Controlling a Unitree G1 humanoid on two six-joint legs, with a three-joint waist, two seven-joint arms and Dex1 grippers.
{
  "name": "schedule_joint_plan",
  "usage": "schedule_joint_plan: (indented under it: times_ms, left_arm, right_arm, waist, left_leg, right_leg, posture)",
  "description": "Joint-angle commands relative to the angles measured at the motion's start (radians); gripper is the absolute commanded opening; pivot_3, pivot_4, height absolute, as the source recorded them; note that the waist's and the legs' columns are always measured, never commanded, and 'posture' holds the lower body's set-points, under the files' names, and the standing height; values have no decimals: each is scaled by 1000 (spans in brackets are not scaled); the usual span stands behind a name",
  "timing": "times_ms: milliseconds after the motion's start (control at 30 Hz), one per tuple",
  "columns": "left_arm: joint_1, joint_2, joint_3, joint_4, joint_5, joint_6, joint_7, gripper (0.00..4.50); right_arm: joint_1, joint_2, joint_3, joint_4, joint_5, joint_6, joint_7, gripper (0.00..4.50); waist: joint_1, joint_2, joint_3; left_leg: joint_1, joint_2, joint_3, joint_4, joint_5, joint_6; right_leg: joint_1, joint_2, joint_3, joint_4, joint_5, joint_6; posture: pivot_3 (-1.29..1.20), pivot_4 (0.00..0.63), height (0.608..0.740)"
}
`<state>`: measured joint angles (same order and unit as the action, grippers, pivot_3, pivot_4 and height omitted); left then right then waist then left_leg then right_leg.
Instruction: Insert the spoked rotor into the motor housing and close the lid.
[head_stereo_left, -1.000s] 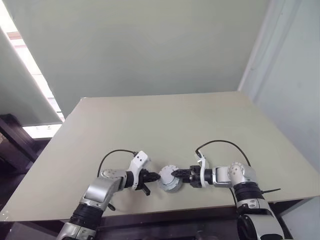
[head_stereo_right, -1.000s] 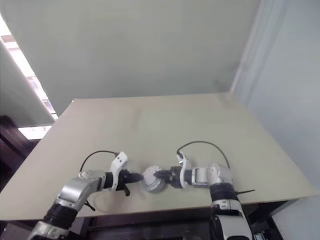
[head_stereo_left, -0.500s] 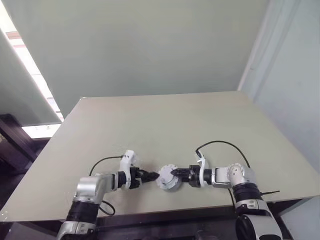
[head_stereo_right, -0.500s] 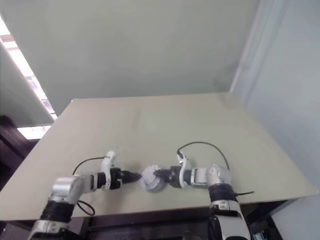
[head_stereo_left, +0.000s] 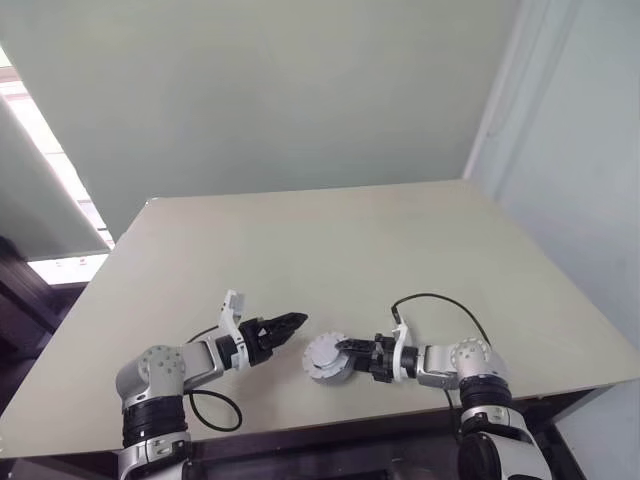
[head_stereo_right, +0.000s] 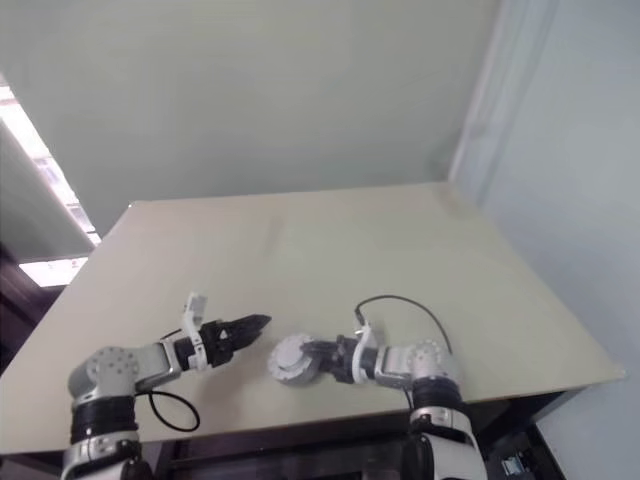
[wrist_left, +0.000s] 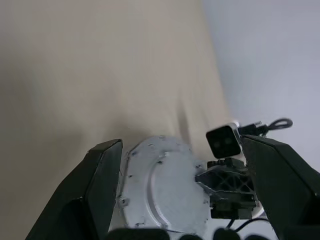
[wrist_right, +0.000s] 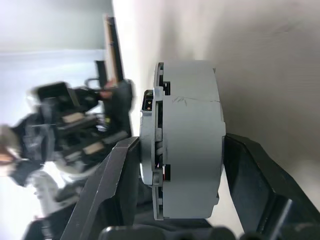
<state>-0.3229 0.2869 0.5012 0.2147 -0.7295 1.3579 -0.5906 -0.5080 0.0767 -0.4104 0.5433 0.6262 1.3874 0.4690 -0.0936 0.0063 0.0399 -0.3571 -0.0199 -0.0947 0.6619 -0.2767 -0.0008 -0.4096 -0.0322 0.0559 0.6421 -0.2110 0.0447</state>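
Observation:
A round grey motor housing (head_stereo_left: 325, 362) sits near the table's front edge, capped by the lid (wrist_left: 160, 185), a pale grey disc with a notched rim. My right gripper (head_stereo_left: 347, 349) is shut on this assembly from the right, one finger over the lid face and one against the underside, as the right wrist view (wrist_right: 181, 140) shows. My left gripper (head_stereo_left: 296, 321) hangs open to the left of the housing, a short gap away, pointing at it with nothing between its fingers (wrist_left: 102, 175). The spoked rotor is hidden.
The beige table (head_stereo_left: 330, 240) stretches far behind the housing. Its front edge runs just below both arms. A black cable (head_stereo_left: 215, 410) loops by my left arm and another (head_stereo_left: 440, 298) arcs over my right wrist. A pale wall stands behind the table.
My left gripper has opened, rolled and drawn back to the left, away from the housing. My right gripper keeps its hold. The head camera has shifted.

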Motion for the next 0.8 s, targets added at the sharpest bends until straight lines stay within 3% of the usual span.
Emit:
schedule_joint_plan:
  times_ms: [33, 200, 533, 800]
  left_arm:
    - [4, 28, 82, 36, -46, 21, 23, 4036]
    - [31, 41, 118, 67, -72, 42, 35, 4036]
    - [16, -114, 262, 76, -201, 89, 143, 4036]
    - [25, -217, 293, 79, -275, 99, 217, 4036]
  right_arm:
    - [-38, 23, -47, -43, 74, 4, -1, 2293]
    - [-47, 42, -83, -51, 103, 3, -22, 2293]
    - [-77, 71, -97, -82, 148, 17, -53, 2293]
    - [-79, 77, -84, -102, 162, 24, -68, 2293]
  waist:
    - [-2, 0, 0]
    - [-3, 0, 0]
    - [-2, 0, 0]
    - [-2, 0, 0]
  left_leg:
    - [0, 0, 0, 0, 0, 0]
    - [-1, 0, 0, 0, 0, 0]
    - [-1, 0, -1, -1, 0, 0]
    - [-2, -1, 0, 0, 0, 0]
  right_leg:
    - [0, 0, 0, 0, 0, 0]
    - [-1, 0, 0, 0, 0, 0]
    - [-1, -1, 0, -1, 0, 0]
    - [-1, -1, 0, -1, 0, 0]
  posture:
    - [0, 0, 740]
    - [0, 0, 740]
    - [0, 0, 740]
    - [0, 0, 740]
